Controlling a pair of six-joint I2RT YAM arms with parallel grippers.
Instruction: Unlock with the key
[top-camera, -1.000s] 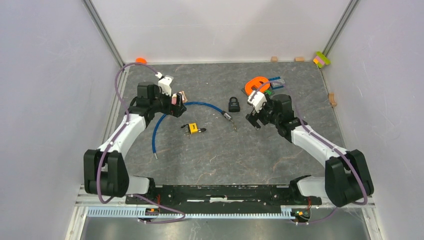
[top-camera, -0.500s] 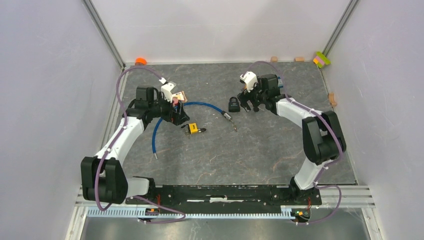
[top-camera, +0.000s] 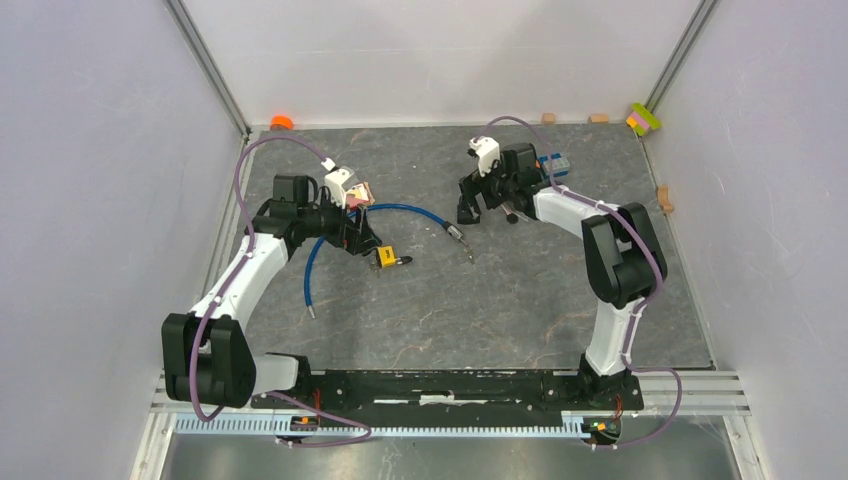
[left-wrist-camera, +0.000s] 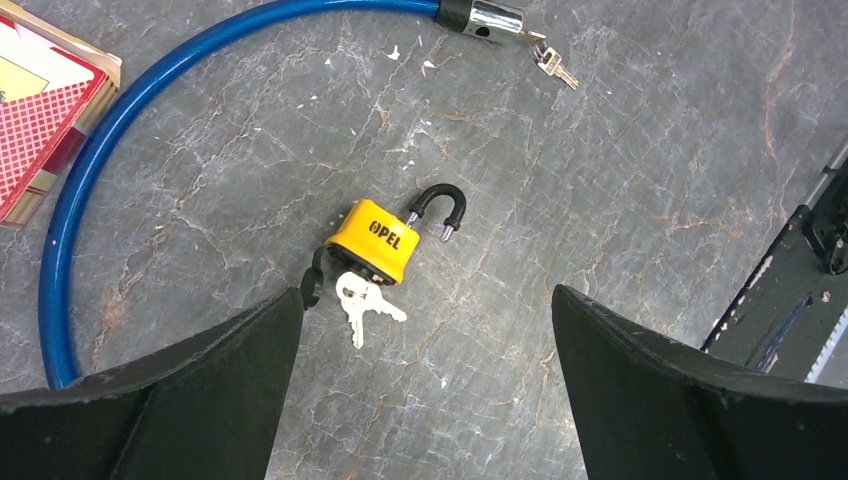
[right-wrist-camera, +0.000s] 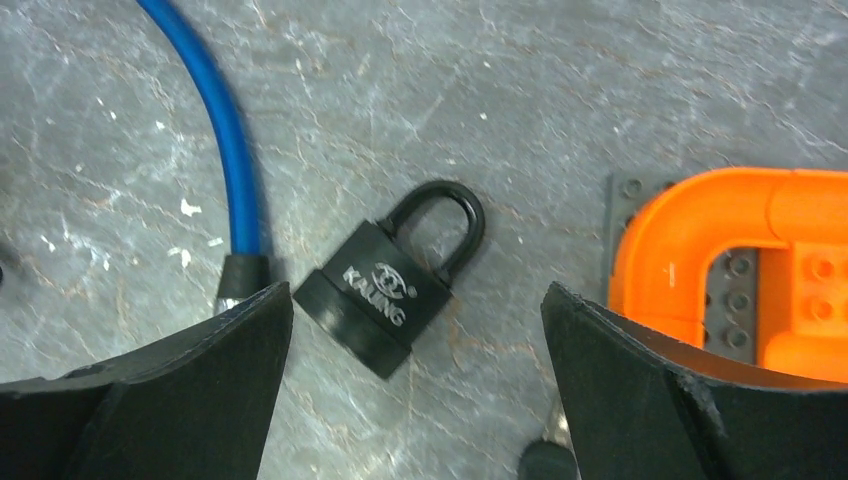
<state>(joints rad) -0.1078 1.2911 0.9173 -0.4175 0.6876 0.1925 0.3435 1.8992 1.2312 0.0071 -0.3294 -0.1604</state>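
Observation:
A yellow padlock (left-wrist-camera: 378, 240) lies on the grey table with its black shackle swung open and silver keys (left-wrist-camera: 358, 298) at its base; it also shows in the top view (top-camera: 383, 258). My left gripper (left-wrist-camera: 428, 295) is open and empty, just above and near of it, and sits left of it in the top view (top-camera: 355, 238). A black padlock (right-wrist-camera: 385, 290) with its shackle shut lies flat. My right gripper (right-wrist-camera: 417, 295) hangs open and empty over it. In the top view that gripper (top-camera: 470, 205) mostly hides it.
A blue cable lock (top-camera: 405, 211) curves between the arms, its metal end (left-wrist-camera: 490, 18) with small keys (left-wrist-camera: 553, 65) beside it. A red card box (left-wrist-camera: 40, 130) lies left. An orange piece (right-wrist-camera: 720, 250) on a grey plate lies right of the black padlock.
My right arm has swung left and away from the base, from right of the black padlock to directly over it. My left gripper has moved right, closer to the yellow padlock.

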